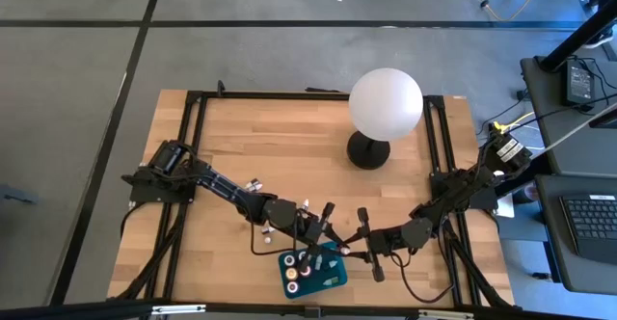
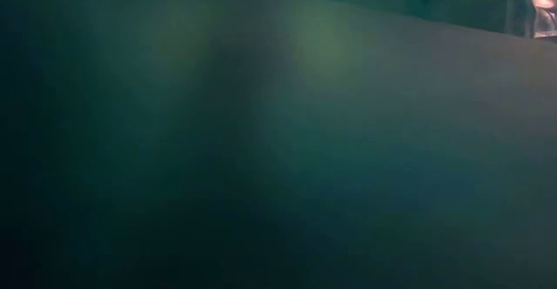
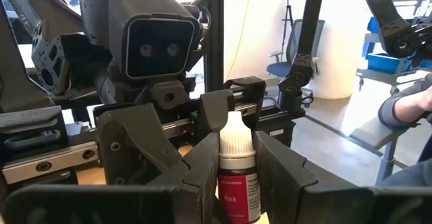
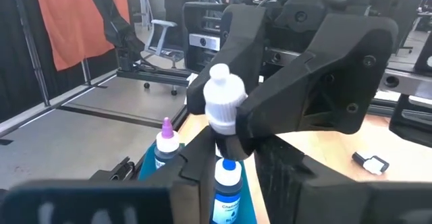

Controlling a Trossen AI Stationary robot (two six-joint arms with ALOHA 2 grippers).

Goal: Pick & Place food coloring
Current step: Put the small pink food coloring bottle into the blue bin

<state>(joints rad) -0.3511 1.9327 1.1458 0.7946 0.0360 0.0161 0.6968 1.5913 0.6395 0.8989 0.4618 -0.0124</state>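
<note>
Left wrist view shows left pincer [image 3: 236, 173] clamping a pink food-coloring bottle [image 3: 237, 177], seemingly passing it to the right pincer [image 4: 226, 166], shut on the same bottle [image 4: 226, 187].

Pink bottle [image 3: 236, 177] has a white cap; blue bottle [image 4: 227, 196] has a blue cap. Tray [image 1: 334, 280] is teal, lamp [image 1: 386, 104] white, table [image 1: 280, 146] pale wood.

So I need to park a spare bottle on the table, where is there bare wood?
Bare wood lies left of the globe lamp, behind the left arm, and at the near-left corner beside the teal tray. It is crowded over the tray, where the left gripper and right gripper meet.
</note>
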